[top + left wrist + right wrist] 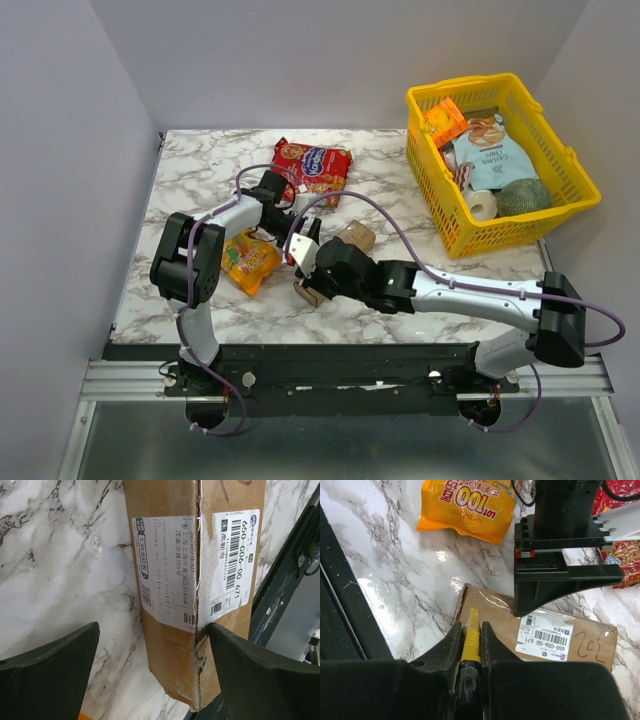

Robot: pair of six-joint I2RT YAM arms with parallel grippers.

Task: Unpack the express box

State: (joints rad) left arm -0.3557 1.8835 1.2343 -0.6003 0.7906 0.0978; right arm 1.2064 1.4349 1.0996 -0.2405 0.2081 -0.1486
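Left hand (152, 630) hangs over the express box (500, 612) with its jaws spread as wide as they go, gripping nothing. The box lies flat on the marble worktop (200, 170), label up, set at an angle at mid-front, its near end close to the dark rail along the front edge. An orange snack bag (250, 262) lies just to its left and a red snack bag (312, 165) sits farther back. The yellow basket (455, 235) stands well apart at the far right corner, with open marble between it and the box. Grey walls close the left and back sides. One left finger is over marble beside the carton, the other over its labelled side; I cannot tell whether either touches it. Right hand (471, 627) is clamped on a slim yellow tool (470, 647), whose tip points at the box's near end.
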